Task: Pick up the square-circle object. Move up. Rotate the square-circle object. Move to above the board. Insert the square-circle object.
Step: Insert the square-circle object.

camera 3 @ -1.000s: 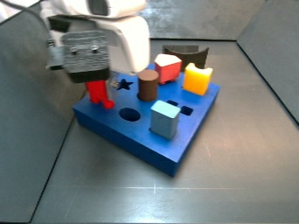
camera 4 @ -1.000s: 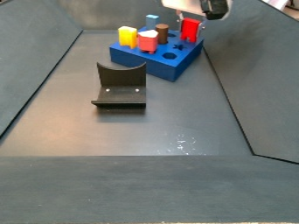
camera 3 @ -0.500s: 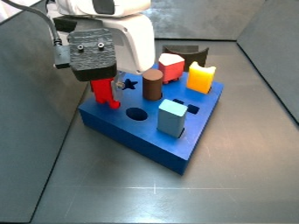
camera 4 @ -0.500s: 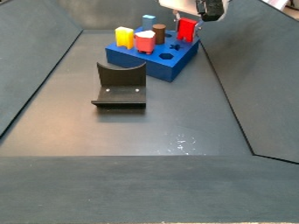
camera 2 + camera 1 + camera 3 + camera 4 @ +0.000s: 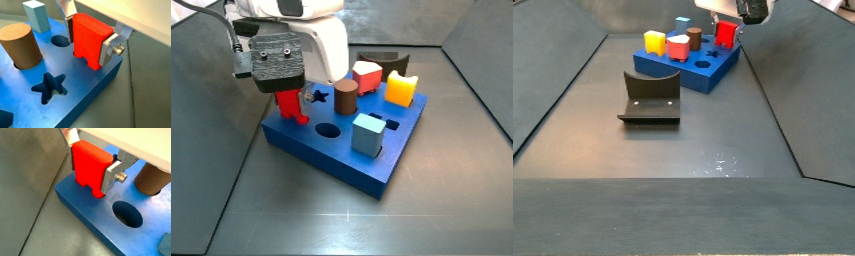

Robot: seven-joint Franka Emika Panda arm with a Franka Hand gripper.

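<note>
My gripper (image 5: 289,92) is shut on the square-circle object (image 5: 291,105), a bright-red upright block with its two legs pointing down. In both wrist views the silver fingers (image 5: 111,172) clamp its sides, and the gripper (image 5: 90,170) (image 5: 89,40) stands over the corner of the board (image 5: 83,210) (image 5: 87,92). The legs of the red block (image 5: 89,163) (image 5: 88,37) reach the blue board's top. I cannot tell whether they sit in a hole. In a side view the gripper (image 5: 727,25) holds the object (image 5: 727,36) at the board (image 5: 704,72).
On the board (image 5: 338,160) stand a brown cylinder (image 5: 342,97), a red-and-white block (image 5: 366,77), a yellow block (image 5: 398,90) and a light-blue block (image 5: 368,134). A round hole (image 5: 127,214) and a star hole (image 5: 50,88) are open. The fixture (image 5: 649,97) stands on the floor.
One second ago the gripper and red block sat slightly further left over the board's corner. Nothing visibly differs from half a second ago.
</note>
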